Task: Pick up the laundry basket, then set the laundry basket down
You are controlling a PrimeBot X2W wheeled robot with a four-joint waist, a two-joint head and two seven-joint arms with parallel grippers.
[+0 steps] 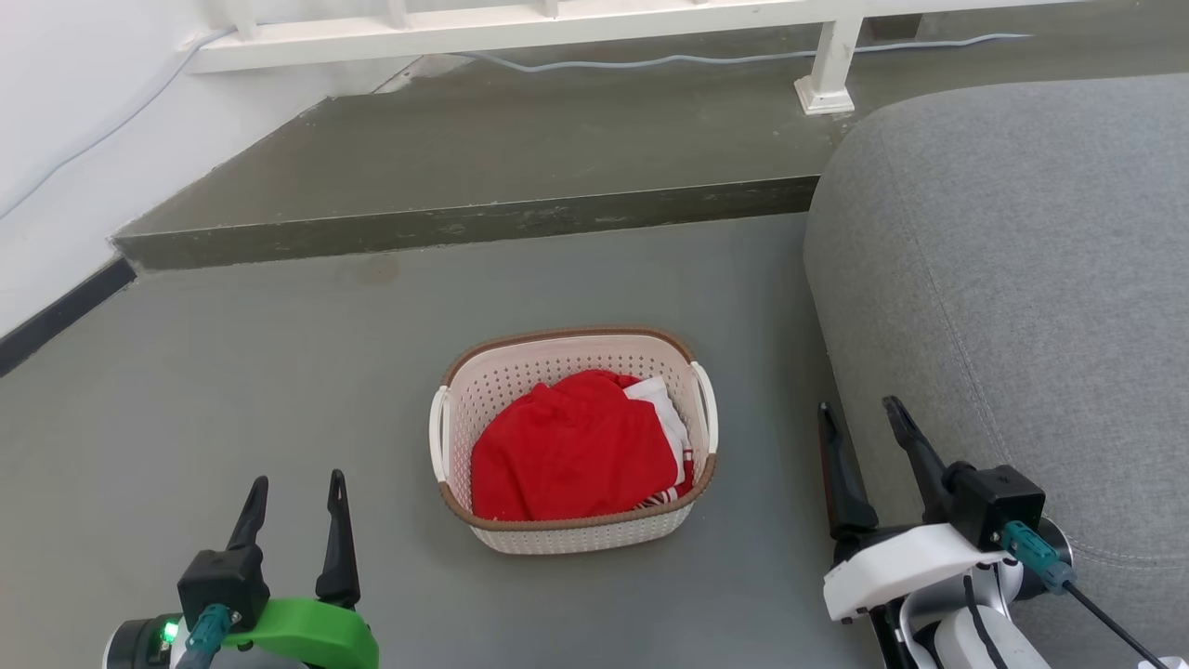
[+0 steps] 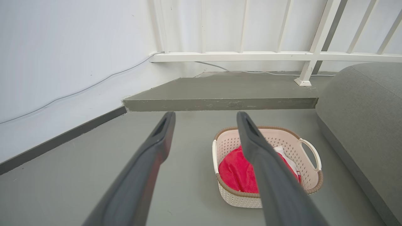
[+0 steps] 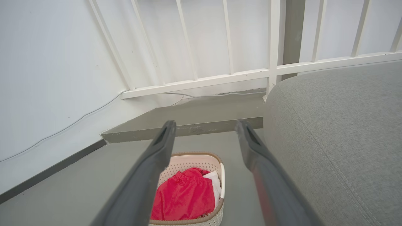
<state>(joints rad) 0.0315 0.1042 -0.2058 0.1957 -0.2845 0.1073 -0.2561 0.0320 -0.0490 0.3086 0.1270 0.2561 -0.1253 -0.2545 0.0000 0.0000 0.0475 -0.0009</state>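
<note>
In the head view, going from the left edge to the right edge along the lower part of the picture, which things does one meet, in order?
left gripper → laundry basket → right gripper. The grey sofa overlaps the right gripper, so it is left out.

The basket (image 1: 576, 539) sits on the floor (image 1: 279, 372), with clothes (image 1: 567, 455) in it. Right of the basket, near but apart, is the sofa (image 1: 1012, 279). Behind the basket runs a step (image 1: 464, 228) — on it, farther back, stand a railing (image 1: 520, 32) and a cable (image 1: 697, 58). Left of the basket, well apart, is the wall (image 1: 56, 139). The left gripper (image 1: 297, 478) is before the basket to its left; the right gripper (image 1: 857, 406) is to its right, by the sofa's edge.
</note>
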